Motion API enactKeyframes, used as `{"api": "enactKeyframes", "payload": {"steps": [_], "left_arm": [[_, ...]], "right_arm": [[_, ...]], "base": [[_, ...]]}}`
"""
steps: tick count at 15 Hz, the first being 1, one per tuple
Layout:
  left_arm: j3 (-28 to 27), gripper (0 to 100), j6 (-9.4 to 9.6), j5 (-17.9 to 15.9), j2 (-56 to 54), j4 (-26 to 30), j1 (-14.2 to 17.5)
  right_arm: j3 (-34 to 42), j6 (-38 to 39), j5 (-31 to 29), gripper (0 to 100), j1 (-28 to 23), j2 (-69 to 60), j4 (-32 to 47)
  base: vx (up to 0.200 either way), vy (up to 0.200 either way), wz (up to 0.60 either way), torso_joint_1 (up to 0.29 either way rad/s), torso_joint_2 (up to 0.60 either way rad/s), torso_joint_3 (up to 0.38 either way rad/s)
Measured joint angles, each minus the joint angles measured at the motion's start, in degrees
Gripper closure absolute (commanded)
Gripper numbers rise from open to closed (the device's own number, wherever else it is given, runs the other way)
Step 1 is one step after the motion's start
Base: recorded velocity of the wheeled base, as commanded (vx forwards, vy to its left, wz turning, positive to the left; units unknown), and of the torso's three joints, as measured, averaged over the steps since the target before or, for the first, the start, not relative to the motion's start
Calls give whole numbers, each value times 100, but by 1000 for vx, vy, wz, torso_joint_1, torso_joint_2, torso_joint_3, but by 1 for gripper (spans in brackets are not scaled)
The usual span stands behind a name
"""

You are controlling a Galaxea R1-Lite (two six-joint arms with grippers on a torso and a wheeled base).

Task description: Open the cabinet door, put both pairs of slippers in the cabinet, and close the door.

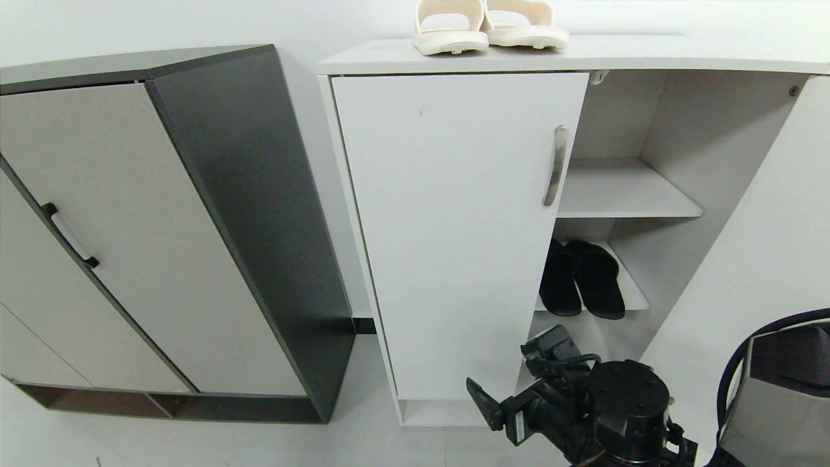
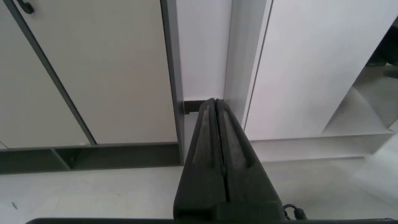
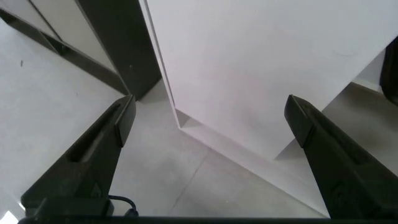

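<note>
A white cabinet [image 1: 583, 55] stands ahead with its left door [image 1: 454, 227] closed and its right door [image 1: 752, 259] swung open. One black pair of slippers [image 1: 581, 279] lies on the lower shelf inside. A cream pair of slippers [image 1: 489, 26] rests on the cabinet's top. My right gripper [image 1: 519, 373] hangs low before the closed door's bottom edge, open and empty; the right wrist view has its fingers [image 3: 118, 127] spread wide around the door's lower corner [image 3: 180, 121]. My left gripper [image 2: 215, 106] is shut on nothing, pointing at the gap between the two cabinets.
A dark cabinet with grey doors [image 1: 149, 227] stands to the left of the white one, close beside it. The upper shelf [image 1: 622, 188] in the open half is bare. Pale floor [image 1: 363, 447] lies in front of both cabinets.
</note>
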Motion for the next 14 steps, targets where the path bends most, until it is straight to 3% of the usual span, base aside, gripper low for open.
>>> {"api": "enactKeyframes", "payload": {"steps": [8, 14], "left_arm": [[0, 100, 1, 2, 0, 0, 0], [-4, 100, -7, 5, 0, -13, 2]], "right_arm": [[2, -22, 105, 0, -5, 35, 2], [-7, -33, 105, 0, 4, 68, -56]], "base": [[0, 0, 0, 0, -8, -6], [0, 0, 0, 28, -348, -333]]}}
